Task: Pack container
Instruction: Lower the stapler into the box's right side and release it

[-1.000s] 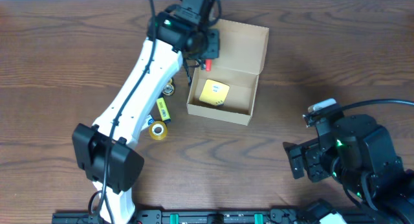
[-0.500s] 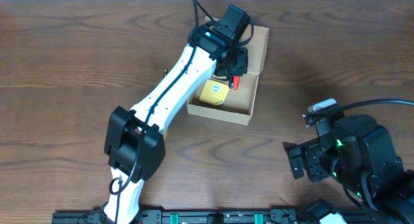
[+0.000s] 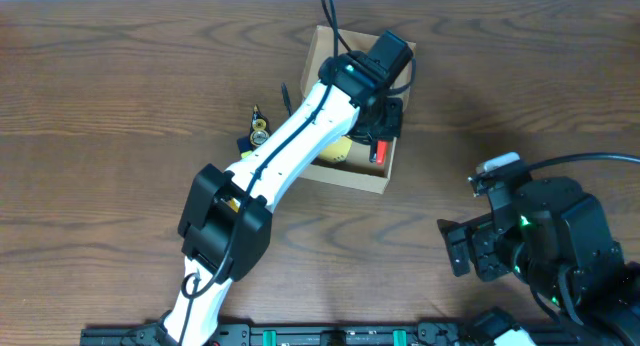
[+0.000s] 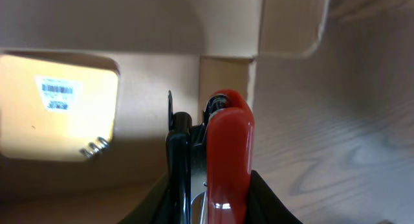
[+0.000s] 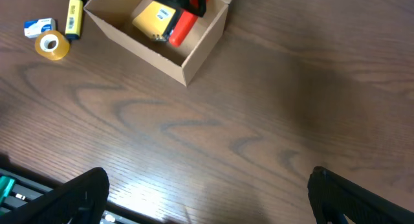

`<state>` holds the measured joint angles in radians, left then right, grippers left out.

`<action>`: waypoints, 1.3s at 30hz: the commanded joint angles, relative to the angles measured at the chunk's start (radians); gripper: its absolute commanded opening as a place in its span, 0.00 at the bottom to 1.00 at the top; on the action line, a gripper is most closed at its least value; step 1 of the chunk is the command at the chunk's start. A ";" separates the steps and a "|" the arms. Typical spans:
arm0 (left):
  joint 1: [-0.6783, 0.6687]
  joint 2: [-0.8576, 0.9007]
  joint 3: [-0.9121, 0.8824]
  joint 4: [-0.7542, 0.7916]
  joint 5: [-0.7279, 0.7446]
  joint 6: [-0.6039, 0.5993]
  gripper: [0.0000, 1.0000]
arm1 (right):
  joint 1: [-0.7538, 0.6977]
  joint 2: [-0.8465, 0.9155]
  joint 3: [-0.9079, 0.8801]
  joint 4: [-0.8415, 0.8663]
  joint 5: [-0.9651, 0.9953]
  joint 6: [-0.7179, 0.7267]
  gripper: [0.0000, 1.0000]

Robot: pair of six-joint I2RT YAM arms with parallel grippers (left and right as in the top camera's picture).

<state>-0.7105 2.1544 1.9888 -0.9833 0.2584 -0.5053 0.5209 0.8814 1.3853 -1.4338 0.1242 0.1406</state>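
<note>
Overhead, the container (image 3: 362, 179), a plain tan cardboard box with its flap lid standing open on the far side, sits on the far middle part of the brown wooden table (image 3: 100, 86). Inside it lies a pale yellow square pad (image 3: 340, 151) with a barcode label on top; the left wrist view shows this pad (image 4: 58, 107) flat on the box floor with a small metal piece at its near corner, too blurred to name. The left pincer (image 3: 381, 138) reaches down into the right end of the box and pinches a red-handled tool (image 4: 226, 153), whose red grip and black metal part stick out between the fingers (image 4: 275, 208); the tool hangs just beside the pad, and whether it touches the floor of the box cannot be told. From the right wrist view, a roll of yellow tape (image 5: 52, 46), a yellow marker (image 5: 74, 20) and a small white-and-blue item (image 5: 37, 26) lie on the table left of the box. The right pincer (image 5: 207, 179) hovers high at the near right of the table, well apart from the box, its jaws spread wide and holding nothing.
</note>
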 commanded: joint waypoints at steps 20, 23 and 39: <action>-0.042 0.017 0.022 -0.054 -0.166 -0.014 0.06 | -0.005 0.000 0.001 -0.002 0.006 -0.004 0.99; -0.042 0.021 0.014 -0.037 -0.180 -0.011 0.06 | -0.005 0.000 0.001 -0.002 0.006 -0.004 0.99; -0.048 0.050 0.008 0.001 -0.180 0.012 0.06 | -0.005 0.000 0.001 -0.002 0.006 -0.004 0.99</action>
<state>-0.7540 2.2051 1.9884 -0.9810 0.0971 -0.5156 0.5209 0.8814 1.3853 -1.4338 0.1242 0.1406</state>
